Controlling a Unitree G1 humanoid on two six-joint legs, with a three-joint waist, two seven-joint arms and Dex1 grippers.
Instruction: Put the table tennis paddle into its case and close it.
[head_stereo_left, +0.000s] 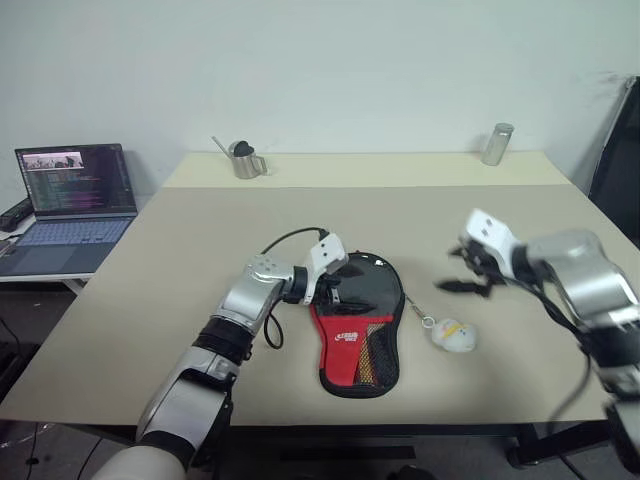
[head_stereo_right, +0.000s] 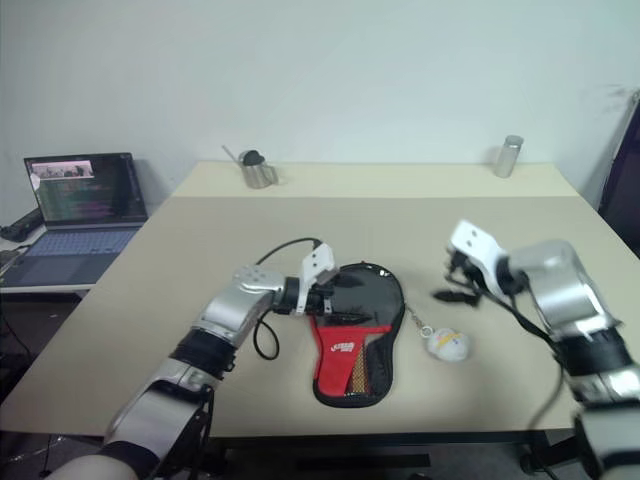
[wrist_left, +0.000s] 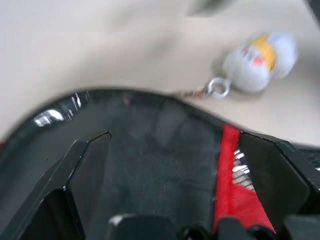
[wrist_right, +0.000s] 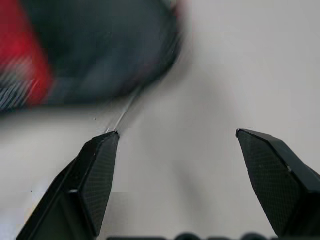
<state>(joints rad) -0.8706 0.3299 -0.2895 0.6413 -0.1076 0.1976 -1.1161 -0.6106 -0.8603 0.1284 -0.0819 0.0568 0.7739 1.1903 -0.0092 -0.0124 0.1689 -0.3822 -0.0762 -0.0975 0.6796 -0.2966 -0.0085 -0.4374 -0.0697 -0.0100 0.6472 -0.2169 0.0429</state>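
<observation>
Left eye view: case (head_stereo_left: 360, 325) lies just beside open left pincer (head_stereo_left: 333, 285).

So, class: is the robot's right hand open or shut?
Open: the right hand shows two black fingers standing wide apart with bare table between them.

Table tennis paddle's whereabouts unclear; case (wrist_right: 90, 50) smeared by blur, cut off at the frame edge.

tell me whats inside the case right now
The case lies flat on the table, black upper part glossy, red part and mesh panel facing up. Its fabric covers the inside, so whether the paddle is in it cannot be seen. The plush charm lies outside, beside it.
</observation>
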